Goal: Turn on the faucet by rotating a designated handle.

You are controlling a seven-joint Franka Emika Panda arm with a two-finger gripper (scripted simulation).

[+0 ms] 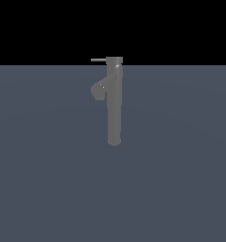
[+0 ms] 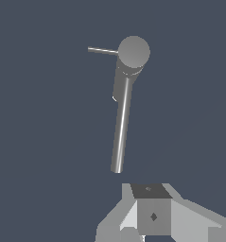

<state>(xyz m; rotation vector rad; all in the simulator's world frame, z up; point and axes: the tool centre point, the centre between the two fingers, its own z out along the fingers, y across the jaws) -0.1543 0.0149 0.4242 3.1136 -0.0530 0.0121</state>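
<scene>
The faucet (image 1: 114, 104) stands upright and alone on the flat grey-blue surface (image 1: 43, 179), about mid-way across the exterior view, with its thin handle (image 1: 98, 60) sticking out from the cap toward the exterior view's left and the stubby spout (image 1: 99, 90) angling out lower down on that same side. The arm does not show in the exterior view at all; only the wrist view catches the claw (image 2: 154, 215), and there just its blocky grey body at the edge of the picture, well apart from the faucet. I cannot tell whether its fingers are spread or pressed together, because the tips are cut off. The main danger I see is a mix-up or a miss: the handle is a very slim rod, far thinner than the column, so a slightly off approach could slide past it, knock the cap, or catch the thicker spout beneath instead. Pushing near the cap rather than out along the rod would likely give poor leverage, and a push could slip off the rod's free end. Which way the handle is meant to turn is not shown, and its joint with the cap is too small to make out. The faucet's base ends in a clear edge against the surface.
</scene>
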